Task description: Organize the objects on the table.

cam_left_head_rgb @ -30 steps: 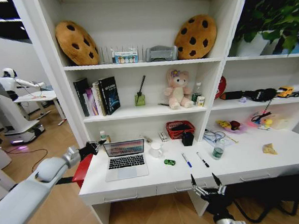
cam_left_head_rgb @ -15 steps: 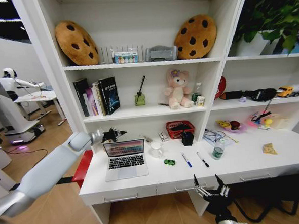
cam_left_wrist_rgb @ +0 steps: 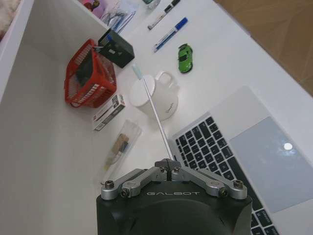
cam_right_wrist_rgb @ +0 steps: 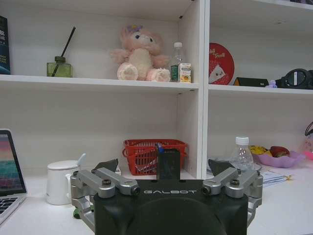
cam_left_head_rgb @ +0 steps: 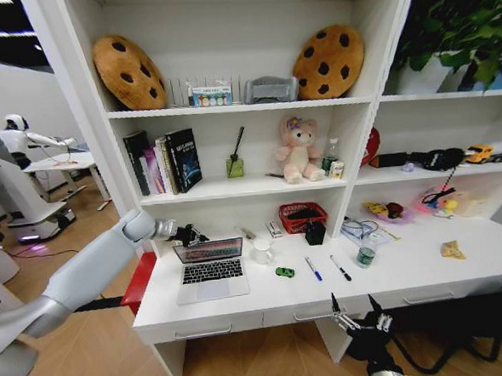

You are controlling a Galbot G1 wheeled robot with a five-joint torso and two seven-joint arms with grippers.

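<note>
A long white table (cam_left_head_rgb: 427,271) joined to tall white shelving (cam_left_head_rgb: 234,187) holds a scatter of small desk items; a slim silver laptop (cam_left_head_rgb: 211,269) sits open near the table's left end, its lid tipped up and its screen lit. The left gripper (cam_left_head_rgb: 188,235) reaches in from the robot's left on a pale grey arm and sits at the top edge of the laptop's lid; in the left wrist view its fingers (cam_left_wrist_rgb: 172,165) are drawn close together around the thin edge of the lid, which runs away from them as a fine line above the keyboard. To the right of the laptop stands a white mug (cam_left_head_rgb: 262,251); in front of the mug lies a tiny green piece (cam_left_head_rgb: 284,272) (in the left wrist view it has the shape of a toy car); further right lie a blue pen (cam_left_head_rgb: 313,268) and a black pen (cam_left_head_rgb: 340,268), side by side but apart; beyond them stands a small green-banded bottle (cam_left_head_rgb: 366,252), and a yellow packet (cam_left_head_rgb: 452,250) lies well off to the right. A red mesh basket (cam_left_head_rgb: 302,216) sits at the back against the shelving. The right gripper (cam_left_head_rgb: 358,318) hangs low in front of the table's drawers, its fingers spread wide and holding nothing.
</note>
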